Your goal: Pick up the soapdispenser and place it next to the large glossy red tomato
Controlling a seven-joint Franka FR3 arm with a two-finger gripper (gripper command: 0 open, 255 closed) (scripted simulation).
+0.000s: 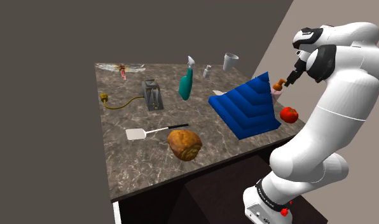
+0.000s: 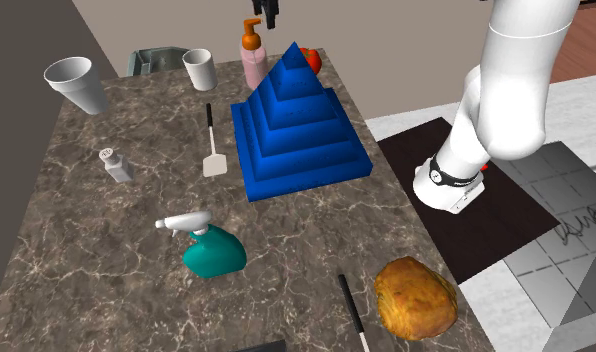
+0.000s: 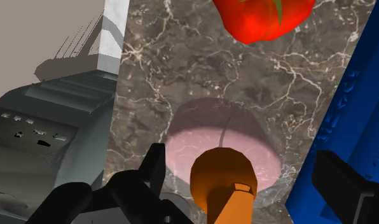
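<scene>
- A white robot arm holds its all-black two-finger gripper (image 2: 266,18) straight above a pink, round-bodied soap dispenser (image 2: 253,62), which stands upright at the far end of a dark, veined marble countertop (image 2: 96,260) in the second exterior view
- The gripper is released: in the wrist view its fingers (image 3: 153,175) stand well apart, one on each side of the dispenser's orange pump head (image 3: 223,181), and clasp nothing
- The dispenser's long axis is vertical and in line with the gripper, so the bottle lies directly below the claw (a plain descent would likely bring the fingers around the pump neck or the body)
- A large glossy red tomato (image 3: 264,16) rests on the countertop just beyond the dispenser, near it but not touching
- A tall blue stepped pyramid (image 2: 301,125) rises close on one side of the dispenser, and a grey boxy appliance (image 3: 48,121) sits past the counter's edge on the other; the pyramid looks near enough to crowd an open finger
- Farther off on the counter are a white spatula (image 2: 214,155), a teal spray bottle (image 2: 214,252), a brown bread loaf (image 2: 414,297) and two white cups (image 2: 76,82), all well apart from the dispenser
</scene>
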